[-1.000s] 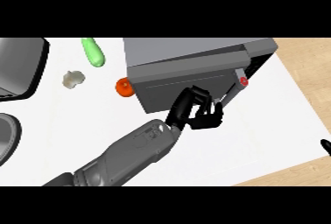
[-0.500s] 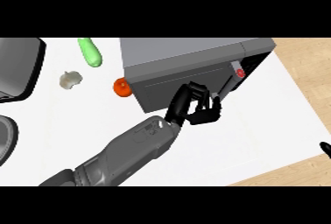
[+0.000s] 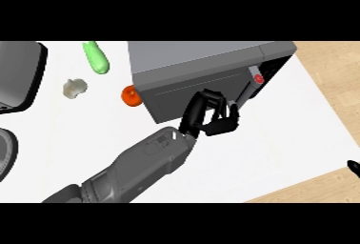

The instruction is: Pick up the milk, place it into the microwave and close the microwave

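Observation:
The grey microwave (image 3: pixel 204 59) stands at the back middle of the white counter. Its door (image 3: pixel 175 97) is shut flat against the front, and a dark control panel shows at its right, by the handle with a red spot on its end. My left hand (image 3: pixel 207 116) comes in from the lower left and rests against the door's lower right part, its fingers (image 3: pixel 209 99) loosely bent on the panel and holding nothing. No milk shows in the view. Only a black tip of my right hand (image 3: pixel 354 167) shows at the right edge.
A green vegetable (image 3: pixel 96 57) and a pale small item (image 3: pixel 75 86) lie left of the microwave. An orange-red thing (image 3: pixel 130 95) sits at the microwave's left corner. A dark tray (image 3: pixel 21 76) and a grey round rim (image 3: pixel 5 152) lie at the left edge. The counter ends at the right.
The microwave door has swung shut. My left hand has moved up and left with it, staying against the panel.

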Tool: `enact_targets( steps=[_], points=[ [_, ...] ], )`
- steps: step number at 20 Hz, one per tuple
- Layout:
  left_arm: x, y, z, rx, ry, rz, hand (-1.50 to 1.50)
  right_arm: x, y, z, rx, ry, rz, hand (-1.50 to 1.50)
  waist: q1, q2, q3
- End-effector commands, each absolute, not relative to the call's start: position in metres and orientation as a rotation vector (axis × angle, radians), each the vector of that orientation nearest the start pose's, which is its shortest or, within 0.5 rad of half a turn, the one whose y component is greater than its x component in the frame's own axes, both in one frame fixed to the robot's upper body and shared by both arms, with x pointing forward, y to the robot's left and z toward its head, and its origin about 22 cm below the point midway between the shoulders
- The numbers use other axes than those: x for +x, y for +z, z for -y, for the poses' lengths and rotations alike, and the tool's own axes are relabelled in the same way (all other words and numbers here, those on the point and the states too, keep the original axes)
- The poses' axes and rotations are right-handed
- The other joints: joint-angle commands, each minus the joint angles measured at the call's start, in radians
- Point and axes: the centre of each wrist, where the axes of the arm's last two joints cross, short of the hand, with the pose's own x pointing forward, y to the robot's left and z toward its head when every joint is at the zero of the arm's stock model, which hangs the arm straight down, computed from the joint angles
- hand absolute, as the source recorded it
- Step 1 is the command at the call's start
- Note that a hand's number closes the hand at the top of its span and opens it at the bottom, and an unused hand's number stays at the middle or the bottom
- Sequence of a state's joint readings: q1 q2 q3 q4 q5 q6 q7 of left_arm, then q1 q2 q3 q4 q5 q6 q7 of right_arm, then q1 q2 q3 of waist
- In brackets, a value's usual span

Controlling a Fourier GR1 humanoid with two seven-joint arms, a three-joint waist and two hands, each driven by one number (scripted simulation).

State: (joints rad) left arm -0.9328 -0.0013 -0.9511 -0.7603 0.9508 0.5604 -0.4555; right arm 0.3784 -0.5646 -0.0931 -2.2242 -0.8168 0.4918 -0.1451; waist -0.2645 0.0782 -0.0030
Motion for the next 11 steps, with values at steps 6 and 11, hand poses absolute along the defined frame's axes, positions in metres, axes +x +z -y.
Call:
enact_targets(
  steps=[6,11],
  points=[
    [0.3616,0.0372,-0.0078,-0.171,-0.16,1.756,1.5,0.1441,0.1398,0.3128,0.731,0.371,1.924,-1.5,-0.004,0.007,-0.001],
    [0.3611,0.0353,-0.008,-0.167,-0.149,1.768,1.5,0.1445,0.1419,0.3147,0.733,0.374,1.918,-1.5,-0.007,0.009,0.0]
  ],
)
